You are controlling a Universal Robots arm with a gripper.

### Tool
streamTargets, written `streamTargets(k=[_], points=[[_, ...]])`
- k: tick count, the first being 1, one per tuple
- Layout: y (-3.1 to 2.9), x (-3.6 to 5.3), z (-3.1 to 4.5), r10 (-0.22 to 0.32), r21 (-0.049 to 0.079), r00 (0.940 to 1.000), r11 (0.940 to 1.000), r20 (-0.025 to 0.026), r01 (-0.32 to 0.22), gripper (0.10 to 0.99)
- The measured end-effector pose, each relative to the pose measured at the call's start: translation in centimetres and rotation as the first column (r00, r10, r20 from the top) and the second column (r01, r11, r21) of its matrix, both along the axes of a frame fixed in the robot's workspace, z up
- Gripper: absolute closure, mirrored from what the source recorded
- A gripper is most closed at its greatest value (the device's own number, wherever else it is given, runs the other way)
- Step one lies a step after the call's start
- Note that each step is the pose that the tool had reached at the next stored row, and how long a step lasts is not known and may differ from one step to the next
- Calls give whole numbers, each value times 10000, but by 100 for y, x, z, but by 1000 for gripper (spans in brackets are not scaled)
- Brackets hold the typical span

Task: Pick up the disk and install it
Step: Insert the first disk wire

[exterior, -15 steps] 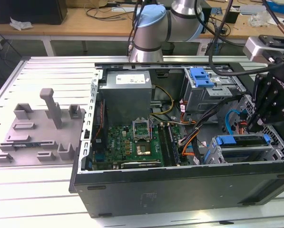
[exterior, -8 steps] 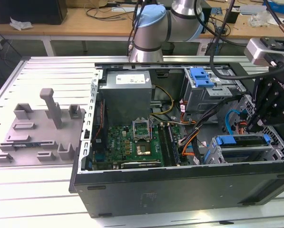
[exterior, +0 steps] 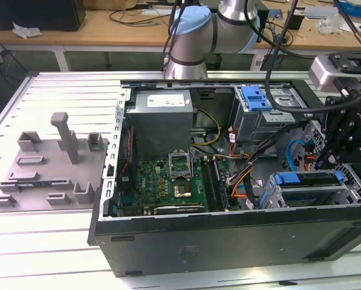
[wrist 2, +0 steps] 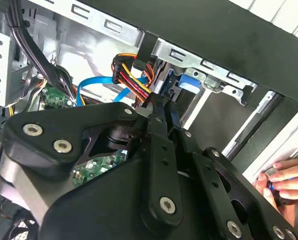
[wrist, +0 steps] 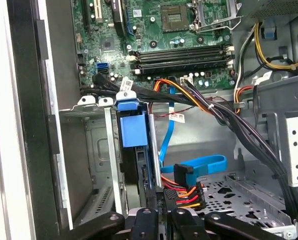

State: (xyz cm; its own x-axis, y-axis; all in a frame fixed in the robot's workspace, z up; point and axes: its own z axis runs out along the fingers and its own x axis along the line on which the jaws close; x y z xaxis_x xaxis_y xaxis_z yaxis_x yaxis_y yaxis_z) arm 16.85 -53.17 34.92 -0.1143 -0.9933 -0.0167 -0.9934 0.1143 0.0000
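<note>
in the exterior view, the open computer case was laid on its side on the slatted table. the grey fixture plate was set beside it, toward the exterior view's left. the gripper was lowered into the case at the exterior view's right, over the near drive cage. the disk was held on edge in that cage, with its blue carrier rail uppermost. in the first wrist view the disk was seated in a slot of the cage and the gripper was placed at its end. the fingers were drawn close together, pinched on the disk's thin edge. in the second wrist view the gripper was pointed at the disk, beside a bundle of coloured cables. a person's hands were held round a small thing beyond the case's edge. a second blue carrier was seated in the far cage.
</note>
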Motion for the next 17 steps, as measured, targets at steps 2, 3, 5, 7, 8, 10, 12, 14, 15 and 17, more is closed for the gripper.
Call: streamTargets(k=[2,3,5,7,8,10,12,14,15,17], points=[[-15,-39,-4,300,20,9993,9995,213,-300,918],[-22,-39,-5,533,20,9983,9986,246,-534,918],[-30,-47,-4,662,17,9974,9978,270,-662,918],[-40,-59,-4,709,16,9971,9975,292,-710,918],[-45,-65,-4,723,14,9969,9974,307,-724,918],[-52,-66,-5,732,14,9968,9973,331,-733,918],[-60,-67,-5,731,13,9967,9973,344,-732,918],[-73,-67,-4,731,12,9967,9973,352,-732,918],[-87,-69,-4,730,11,9967,9973,357,-731,918],[-96,-76,-4,728,10,9967,9973,364,-728,918]])
